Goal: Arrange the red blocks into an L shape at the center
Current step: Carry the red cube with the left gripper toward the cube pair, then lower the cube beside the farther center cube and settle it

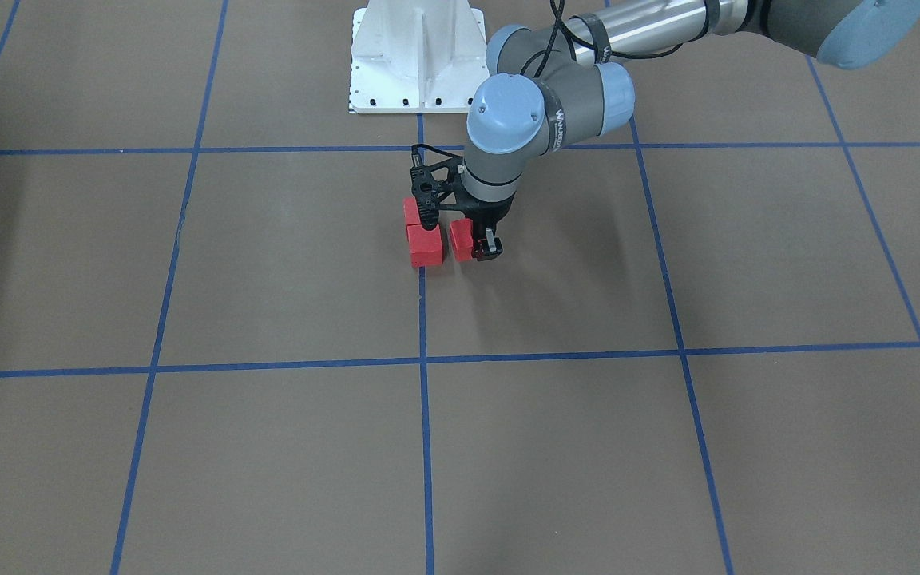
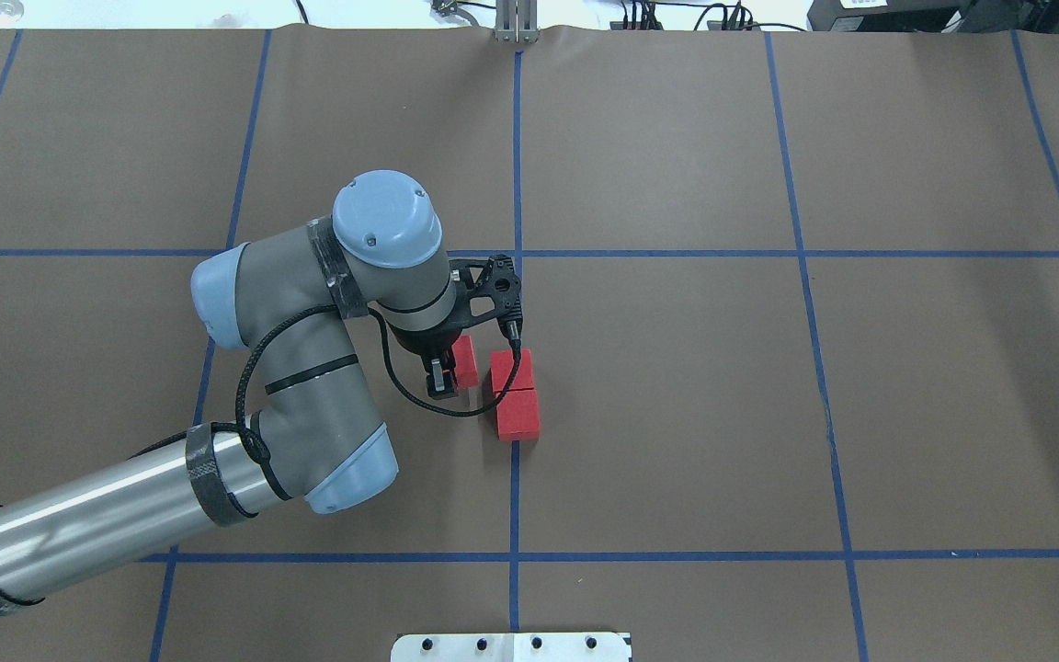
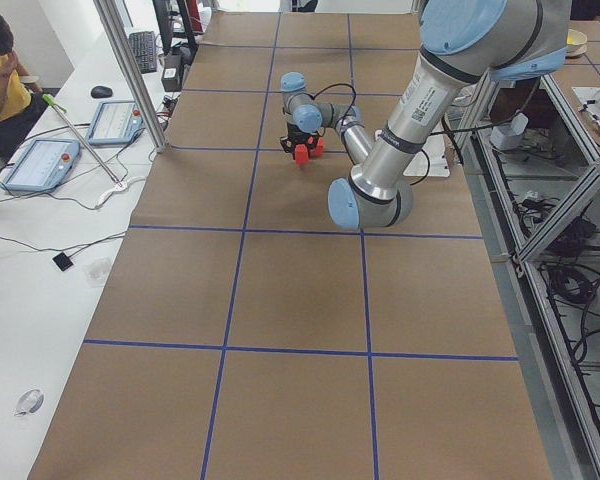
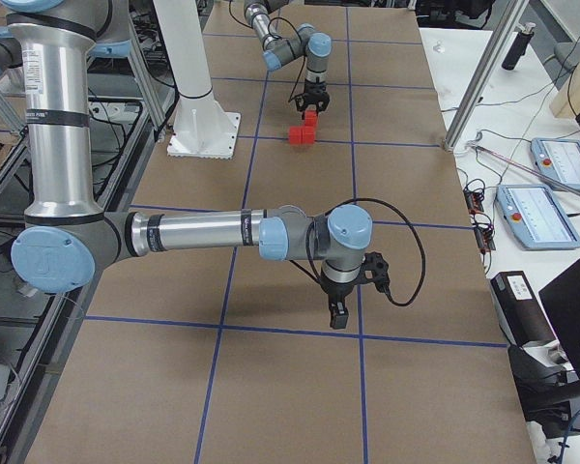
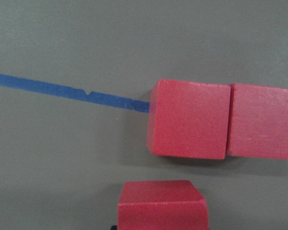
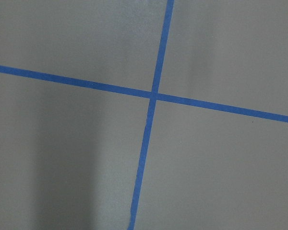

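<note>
Two red blocks touch end to end on the centre grid line, one (image 2: 511, 370) behind the other (image 2: 518, 416); the left wrist view shows them side by side (image 5: 189, 119) (image 5: 264, 122). My left gripper (image 2: 452, 368) is shut on the third red block (image 2: 465, 360), low at the table, a small gap to the pair's left. In the front view this block (image 1: 461, 237) sits right of the pair (image 1: 426, 246), with one finger (image 1: 490, 243) against it. My right gripper (image 4: 338, 314) hangs over bare table far away; I cannot tell if it is open or shut.
The white robot base (image 1: 416, 56) stands behind the blocks. Blue tape lines divide the brown table (image 2: 677, 414) into squares. The right wrist view shows only a tape crossing (image 6: 153, 94). An operator (image 3: 0, 80) sits at a side desk with tablets.
</note>
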Robot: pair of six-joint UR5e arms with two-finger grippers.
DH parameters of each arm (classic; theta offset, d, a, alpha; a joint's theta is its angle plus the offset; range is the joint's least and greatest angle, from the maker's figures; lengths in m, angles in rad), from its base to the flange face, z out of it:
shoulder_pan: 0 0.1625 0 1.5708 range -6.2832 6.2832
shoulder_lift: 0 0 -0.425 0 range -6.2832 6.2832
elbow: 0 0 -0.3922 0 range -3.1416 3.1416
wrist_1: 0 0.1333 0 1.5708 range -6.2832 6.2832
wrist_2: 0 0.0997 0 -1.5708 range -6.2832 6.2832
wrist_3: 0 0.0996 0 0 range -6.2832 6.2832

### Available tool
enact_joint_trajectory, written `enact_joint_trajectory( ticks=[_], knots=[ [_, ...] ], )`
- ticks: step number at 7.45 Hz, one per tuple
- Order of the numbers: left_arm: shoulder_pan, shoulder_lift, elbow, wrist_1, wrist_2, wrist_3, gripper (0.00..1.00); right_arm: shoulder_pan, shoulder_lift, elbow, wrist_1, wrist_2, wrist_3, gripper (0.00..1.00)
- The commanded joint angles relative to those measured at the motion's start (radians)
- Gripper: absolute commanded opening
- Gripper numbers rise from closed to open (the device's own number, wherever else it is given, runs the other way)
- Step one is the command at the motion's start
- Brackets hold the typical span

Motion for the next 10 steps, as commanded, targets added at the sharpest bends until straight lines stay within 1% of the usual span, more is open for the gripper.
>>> enact_joint_trajectory(
  ticks=[1, 2, 6, 7, 8, 10],
  knots=[
    [0.008, -0.004, 0.001, -0.007, 0.001, 0.003, 0.07, 0.0, 0.0, 0.0, 0.0, 0.0, 0.0, 0.99],
    [0.008, -0.006, 0.001, -0.022, 0.001, 0.004, 0.1, 0.0, 0.0, 0.0, 0.0, 0.0, 0.0, 0.99],
    [0.008, -0.012, 0.005, -0.026, 0.001, 0.007, 0.11, 0.0, 0.0, -0.001, 0.0, 0.0, 0.0, 0.99],
    [0.01, -0.012, 0.005, -0.026, 0.001, 0.007, 0.12, 0.0, 0.0, -0.003, 0.0, 0.0, 0.0, 0.99],
    [0.01, -0.012, 0.005, -0.026, 0.001, 0.009, 0.14, 0.0, 0.0, -0.002, 0.0, 0.0, 0.0, 0.99],
    [0.014, -0.01, 0.005, -0.026, 0.001, 0.012, 0.15, 0.0, 0.002, -0.003, 0.0, 0.0, 0.0, 0.99]
  ],
)
